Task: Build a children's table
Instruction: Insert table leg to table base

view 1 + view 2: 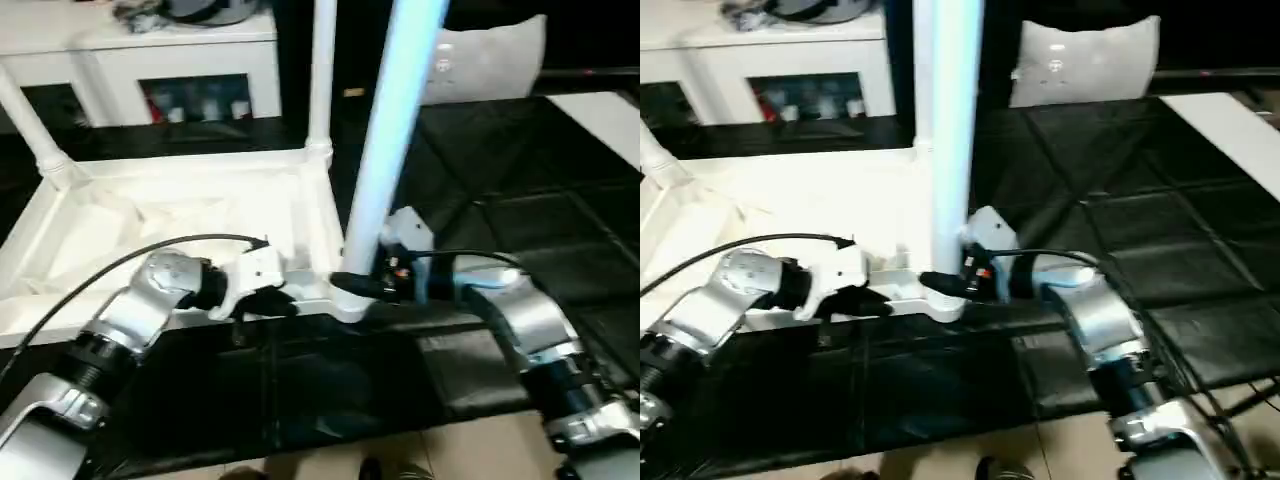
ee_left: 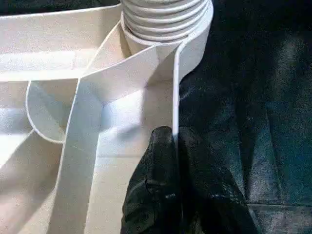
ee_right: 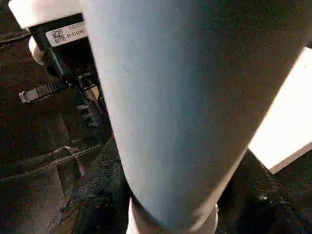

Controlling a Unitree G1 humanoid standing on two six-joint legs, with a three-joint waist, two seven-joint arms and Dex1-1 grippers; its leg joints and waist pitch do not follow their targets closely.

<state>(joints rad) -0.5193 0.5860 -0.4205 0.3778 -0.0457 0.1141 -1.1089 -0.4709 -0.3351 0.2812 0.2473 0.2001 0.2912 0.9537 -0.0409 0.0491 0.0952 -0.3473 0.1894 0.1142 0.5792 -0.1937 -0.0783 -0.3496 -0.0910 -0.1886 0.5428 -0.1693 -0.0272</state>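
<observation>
The leg [image 1: 385, 150] stands nearly upright in the near right corner socket [image 1: 348, 298] of the upturned table top [image 1: 170, 215], which lies on the black floor mat [image 1: 500, 190]; its long axis runs straight up from that corner, leaning slightly. The right gripper [image 1: 362, 285] has its black fingers clamped around the leg's foot just above the socket. Along the near rim [image 2: 176, 87], just beside that corner, the left gripper [image 1: 262, 303] is pinched tight on the thin wall, steadying the top. Any seating push likely runs down the leg's axis.
</observation>
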